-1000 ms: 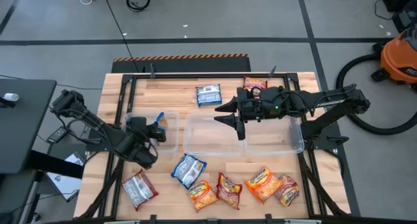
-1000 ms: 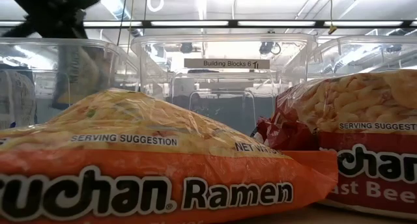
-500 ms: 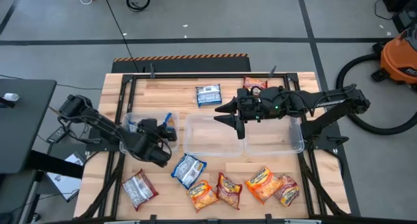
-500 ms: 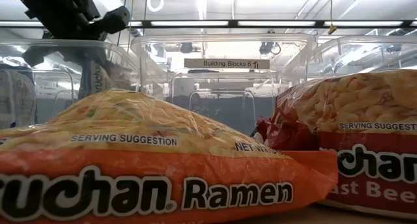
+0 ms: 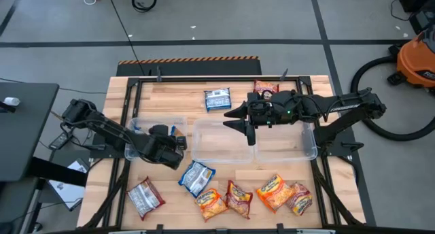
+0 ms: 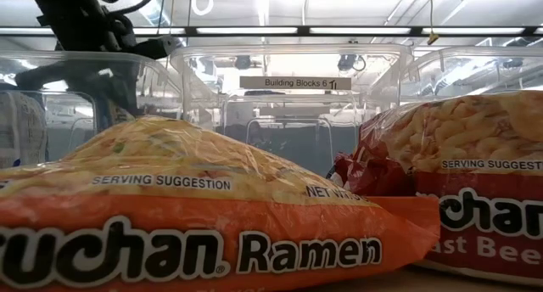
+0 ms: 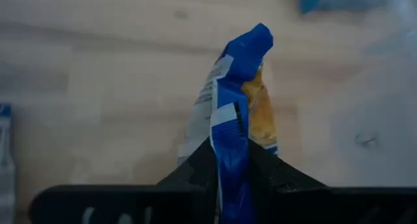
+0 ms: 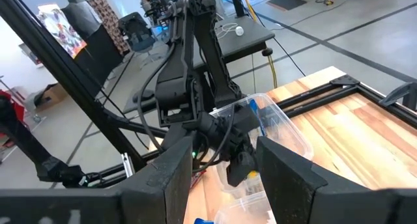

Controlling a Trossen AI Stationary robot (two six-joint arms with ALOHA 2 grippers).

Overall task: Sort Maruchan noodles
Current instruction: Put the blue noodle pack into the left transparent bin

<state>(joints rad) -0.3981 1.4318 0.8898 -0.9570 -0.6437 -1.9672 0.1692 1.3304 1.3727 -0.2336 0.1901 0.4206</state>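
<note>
The left gripper [image 5: 174,141] reaches inward with something pinched between its fingers, while the right gripper [image 5: 239,127] hangs open mid-table.

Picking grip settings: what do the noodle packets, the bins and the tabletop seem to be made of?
The noodle packets look like thin glossy printed plastic film: it crinkles and catches light. The one in the left gripper is a blue packet, creased where pinched. The bins look like clear hard plastic; the table shows through. The tabletop looks like pale wooden planks with visible grain.
</note>
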